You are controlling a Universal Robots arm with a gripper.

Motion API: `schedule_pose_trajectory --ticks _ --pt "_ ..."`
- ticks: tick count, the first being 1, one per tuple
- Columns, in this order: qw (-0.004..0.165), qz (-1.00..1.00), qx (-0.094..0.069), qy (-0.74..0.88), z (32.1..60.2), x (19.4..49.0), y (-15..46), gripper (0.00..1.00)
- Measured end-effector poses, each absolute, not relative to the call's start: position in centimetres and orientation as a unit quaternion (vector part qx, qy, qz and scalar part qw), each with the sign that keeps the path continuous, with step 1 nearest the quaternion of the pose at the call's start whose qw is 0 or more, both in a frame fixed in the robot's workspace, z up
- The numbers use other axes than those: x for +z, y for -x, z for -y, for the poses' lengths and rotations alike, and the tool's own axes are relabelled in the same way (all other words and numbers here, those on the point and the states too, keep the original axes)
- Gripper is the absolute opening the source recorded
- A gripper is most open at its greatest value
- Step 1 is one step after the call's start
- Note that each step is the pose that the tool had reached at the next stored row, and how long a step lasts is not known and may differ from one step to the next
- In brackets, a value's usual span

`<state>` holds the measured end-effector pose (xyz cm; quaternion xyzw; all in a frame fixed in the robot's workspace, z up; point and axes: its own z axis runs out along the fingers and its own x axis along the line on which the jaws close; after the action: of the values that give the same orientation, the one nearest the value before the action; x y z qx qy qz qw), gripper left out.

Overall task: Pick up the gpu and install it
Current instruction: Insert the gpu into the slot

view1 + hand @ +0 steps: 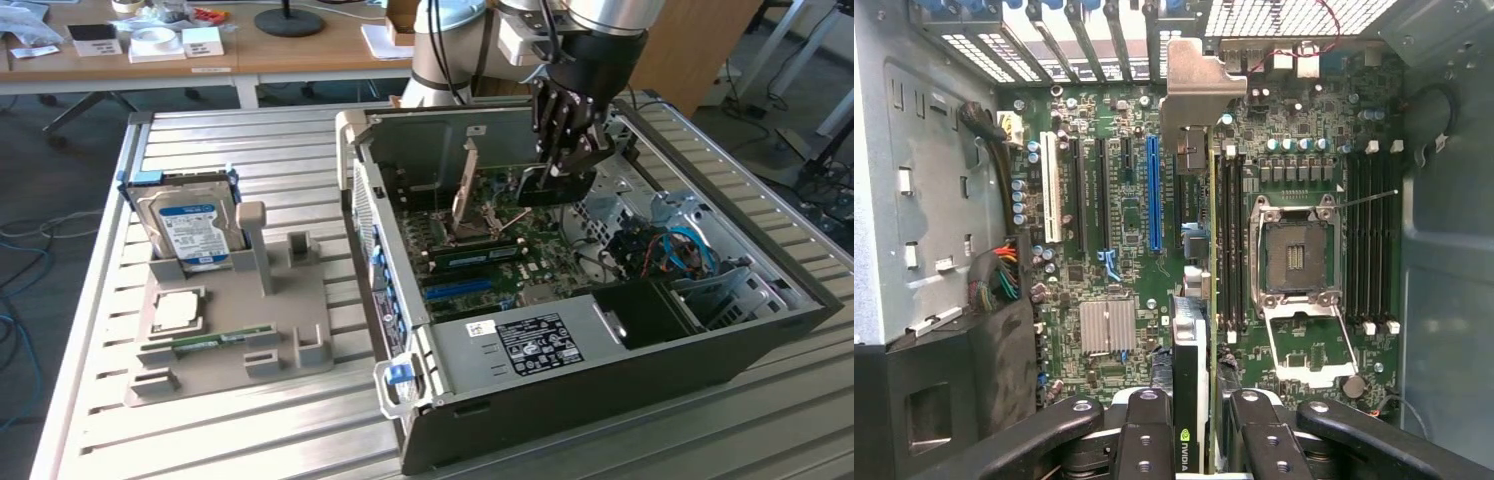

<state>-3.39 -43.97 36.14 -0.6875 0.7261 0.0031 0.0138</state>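
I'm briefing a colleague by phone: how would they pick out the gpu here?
Find the open computer case on the slatted table; inside it, above the motherboard, the pincer grips the gpu. Unlike the parts fixed to the board, it is a thin black-faced card with a silver end bracket.

The silver-and-black robot arm (603, 40) is pointed downward; its black jointed gripper (561, 176) is clamped onto the thin black-faced gpu (1190, 352).

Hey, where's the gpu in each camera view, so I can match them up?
Exterior view: the gpu hangs in the claw inside the open case, above the motherboard.
Wrist view: the gpu stands edge-on between the claw's fingers.
Shared landmark: the CPU socket.
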Motion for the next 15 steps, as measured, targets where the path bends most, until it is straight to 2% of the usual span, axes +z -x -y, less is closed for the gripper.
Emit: schedule_pose_trajectory --ticks 15 --pt "0.014 -0.726 0.003 0.687 43.96 35.99 3.48 0.27"
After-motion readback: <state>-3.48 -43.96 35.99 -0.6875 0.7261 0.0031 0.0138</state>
